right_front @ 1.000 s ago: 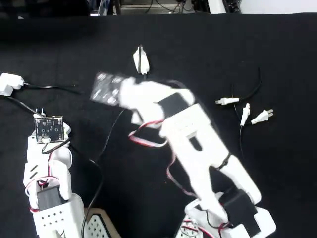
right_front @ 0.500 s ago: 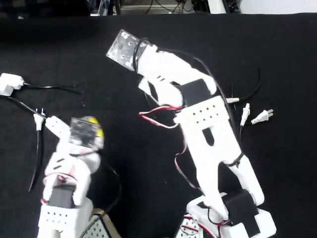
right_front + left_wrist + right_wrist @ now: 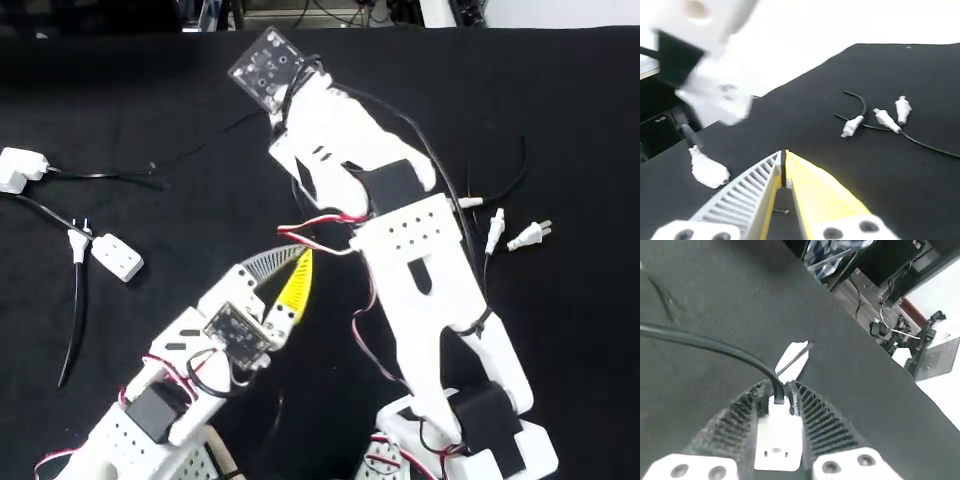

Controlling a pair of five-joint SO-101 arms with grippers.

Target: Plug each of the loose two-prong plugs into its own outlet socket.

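My right gripper (image 3: pixel 779 387) is shut on a white outlet socket (image 3: pixel 777 432) whose black cable (image 3: pixel 700 342) trails off over the cloth. A small white piece (image 3: pixel 792 357) lies just past its fingertips. In the high view the right arm (image 3: pixel 340 150) stretches to the table's far middle. My left gripper (image 3: pixel 300 256), one finger grey and one yellow, is shut on nothing near the table's centre (image 3: pixel 784 152). Three loose two-prong plugs (image 3: pixel 460 204) (image 3: pixel 495 230) (image 3: pixel 530 236) lie at the right. Another socket (image 3: pixel 118 257) lies at the left beside a plug (image 3: pixel 78 241).
A white block (image 3: pixel 18 168) with a black cord sits at the far left edge. Black cords cross the left side of the cloth (image 3: pixel 200 140). A white piece on a cord (image 3: pixel 707 171) lies ahead of my left gripper. Red wires (image 3: pixel 315 235) loop off the right arm.
My left arm has swung from the left side to the centre, leaving the socket and plug lying at the left. My right arm has risen a little.
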